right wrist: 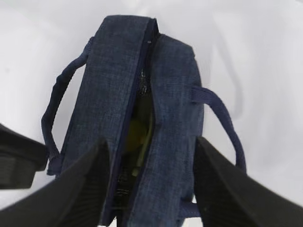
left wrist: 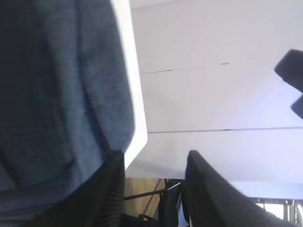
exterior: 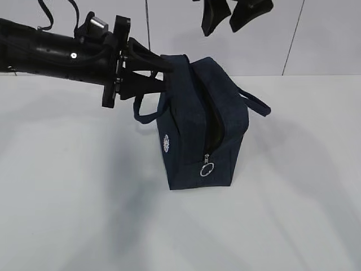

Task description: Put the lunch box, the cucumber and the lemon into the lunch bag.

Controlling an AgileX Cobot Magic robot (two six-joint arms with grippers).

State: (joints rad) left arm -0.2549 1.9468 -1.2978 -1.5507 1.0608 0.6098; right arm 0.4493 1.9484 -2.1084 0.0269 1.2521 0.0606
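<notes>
The navy lunch bag [exterior: 194, 121] stands mid-table, its silver ring pull [exterior: 207, 168] at the near end. In the right wrist view the bag [right wrist: 170, 94] has its top zipper slit gaping, and something yellow-green [right wrist: 136, 131] shows inside, perhaps the lemon. The cucumber and lunch box cannot be made out. My left gripper [exterior: 164, 72] is open at the bag's upper left side; in the left wrist view [left wrist: 154, 156] one finger [left wrist: 111, 189] lies against the bag fabric [left wrist: 61, 85]. My right gripper [exterior: 221, 29] hangs open and empty above the bag, its fingers straddling the bag in its own view [right wrist: 150, 142].
The bag's loop handles hang out on the left [exterior: 141, 116] and right [exterior: 256, 101]. White tabletop [exterior: 84, 197] lies around the bag, and a white wall [exterior: 327, 34] stands behind. The left gripper shows at the left edge of the right wrist view [right wrist: 19, 161].
</notes>
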